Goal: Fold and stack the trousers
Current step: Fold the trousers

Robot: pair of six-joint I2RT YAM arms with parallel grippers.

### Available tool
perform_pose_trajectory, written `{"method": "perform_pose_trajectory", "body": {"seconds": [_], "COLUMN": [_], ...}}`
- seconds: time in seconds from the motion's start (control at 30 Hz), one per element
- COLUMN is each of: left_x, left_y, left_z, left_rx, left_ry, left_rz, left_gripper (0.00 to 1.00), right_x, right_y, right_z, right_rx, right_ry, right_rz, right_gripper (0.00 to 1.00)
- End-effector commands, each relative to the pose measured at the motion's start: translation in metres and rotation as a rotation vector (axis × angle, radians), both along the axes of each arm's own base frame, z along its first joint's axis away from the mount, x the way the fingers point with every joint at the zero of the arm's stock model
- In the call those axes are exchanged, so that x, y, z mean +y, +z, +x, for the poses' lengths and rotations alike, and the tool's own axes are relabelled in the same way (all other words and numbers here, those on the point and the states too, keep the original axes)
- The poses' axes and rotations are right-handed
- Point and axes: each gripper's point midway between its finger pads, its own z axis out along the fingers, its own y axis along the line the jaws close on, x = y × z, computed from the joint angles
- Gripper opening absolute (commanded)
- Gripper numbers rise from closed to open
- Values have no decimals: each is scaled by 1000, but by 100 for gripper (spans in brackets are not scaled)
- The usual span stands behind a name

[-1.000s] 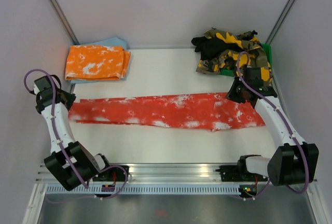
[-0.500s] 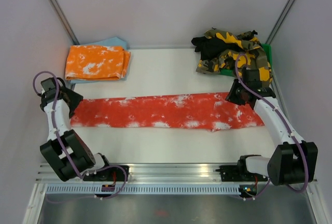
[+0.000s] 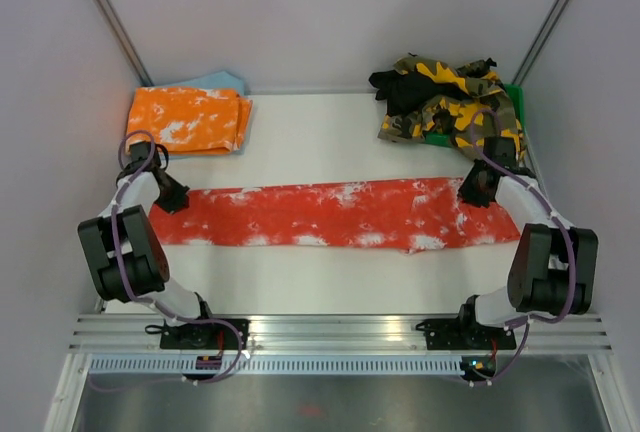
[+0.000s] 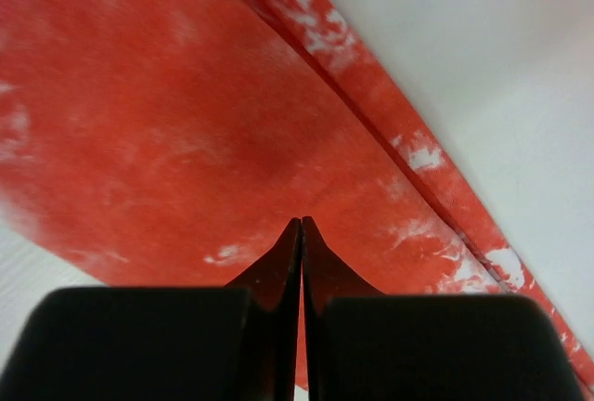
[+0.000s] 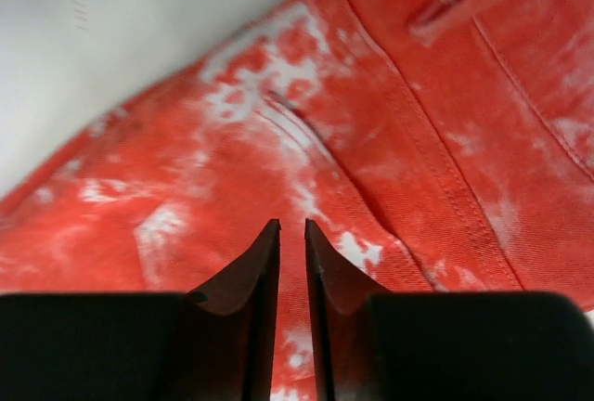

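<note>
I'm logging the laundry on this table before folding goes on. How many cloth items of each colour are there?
red-and-white trousers, laid flat: 1
orange-and-white folded cloth: 1
light blue cloth under it: 1
camouflage heap (pairs inside cannot be told apart): 1
black cloth in that heap: 1
Total: 5

Lab booth: white walls, aluminium rail

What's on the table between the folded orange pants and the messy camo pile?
Nothing. In the top view, only bare white table lies between the folded orange pants and the camo pile. The red trousers lie nearer the arms.
</note>
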Motion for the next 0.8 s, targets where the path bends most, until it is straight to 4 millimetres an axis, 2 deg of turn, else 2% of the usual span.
{"method": "perform_pose_trajectory", "body": {"seconds": [0.0, 0.03, 0.17, 0.33, 0.47, 0.57, 0.63, 0.67, 0.7, 0.73, 0.77], "left_x": [-5, -10, -9, -7, 0, 4, 0, -3, -6, -12, -16], "left_y": [-8, -13, -26, -32, -27, -17, -7, 6, 16, 29, 61], "left_z": [11, 9, 10, 15, 20, 24, 30, 34, 37, 41, 45], "left_rx": [-11, 0, 33, 45, 41, 20, -7, -50, -85, -134, -235], "left_ry": [20, 15, 15, 20, 11, -5, -40, -57, -83, -110, -138], "left_rz": [20, 14, 8, 9, 39, 68, 54, 52, 53, 44, 61], "left_gripper": [2, 2, 2, 2, 2, 2, 2, 2, 3, 4, 7], "right_x": [-18, -22, -37, -46, -51, -52, -43, -34, -31, -30, -27], "right_y": [-26, -36, -53, -73, -72, -61, -39, -29, -2, 14, 30], "right_z": [-11, -18, -27, -23, -24, -22, -11, -7, 1, 5, 6], "right_rx": [50, 78, 127, 181, 179, 149, 83, 48, -35, -81, -116], "right_ry": [-51, -63, -105, -122, -138, -137, -99, -72, -58, -47, -18], "right_rz": [-94, -105, -144, -124, -103, -87, -42, -3, 2, 2, -3], "right_gripper": [21, 20, 20, 19, 17, 20, 21, 22, 25, 30, 35]}}
